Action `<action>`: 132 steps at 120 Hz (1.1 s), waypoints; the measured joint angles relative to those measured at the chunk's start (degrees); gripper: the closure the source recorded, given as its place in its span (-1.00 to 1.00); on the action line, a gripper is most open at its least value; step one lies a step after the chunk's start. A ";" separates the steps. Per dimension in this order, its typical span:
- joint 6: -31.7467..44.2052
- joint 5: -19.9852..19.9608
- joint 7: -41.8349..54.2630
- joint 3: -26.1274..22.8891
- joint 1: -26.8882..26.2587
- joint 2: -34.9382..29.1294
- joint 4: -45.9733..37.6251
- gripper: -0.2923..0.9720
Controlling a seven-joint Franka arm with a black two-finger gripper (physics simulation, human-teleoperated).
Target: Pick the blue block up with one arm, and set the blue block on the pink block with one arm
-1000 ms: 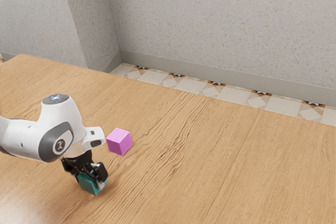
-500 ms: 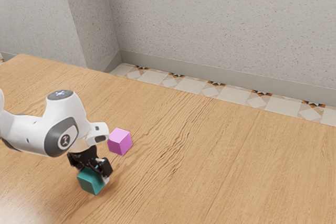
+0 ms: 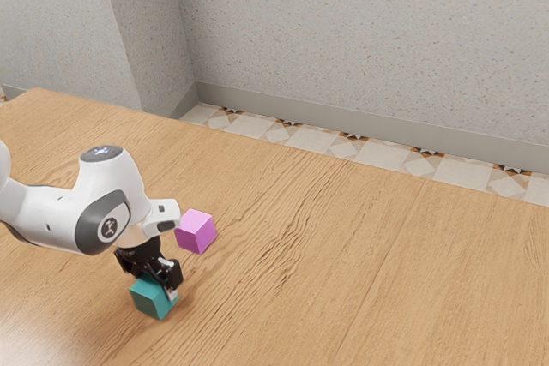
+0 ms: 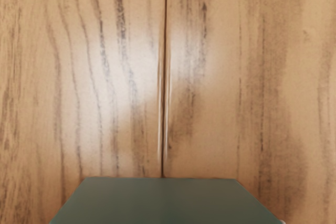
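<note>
The blue block point(image 3: 150, 299), teal in colour, is low over the wooden table point(image 3: 343, 246) near its front edge. My gripper point(image 3: 159, 283) points straight down and is shut on the block's upper part, a black finger on either side. I cannot tell whether the block's underside touches the table. The wrist view has the block's flat top point(image 4: 163, 200) just under my hand, with bare wood grain beyond it. The pink block point(image 3: 196, 231) stands on the table a short way behind the blue one, toward the exterior view's right and apart from it.
My white arm point(image 3: 60, 216) comes in from the exterior view's left, low over the table. A grey wall point(image 3: 360, 32) and a patterned tile floor strip point(image 3: 386, 156) lie beyond the table's far edge. Bare wood stretches toward the exterior view's right.
My hand has risen slightly and shifted a little toward the exterior view's right, nearer the pink block. More of the blue block's top now shows below the fingers. The pink block has stayed put.
</note>
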 joint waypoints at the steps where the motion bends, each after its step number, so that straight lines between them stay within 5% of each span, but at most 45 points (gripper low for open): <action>1: 0.00 0.01 0.02 0.00 0.00 -0.04 0.00 -0.16; 31: -1.47 0.51 0.40 0.01 -0.01 -2.53 1.98 -0.10; 52: -9.81 1.66 0.48 2.86 0.21 -3.56 10.94 -0.07; 79: -23.46 3.34 0.66 4.70 1.39 9.31 30.59 -0.08; 132: -28.80 6.48 2.22 4.12 -0.29 16.26 39.34 -0.08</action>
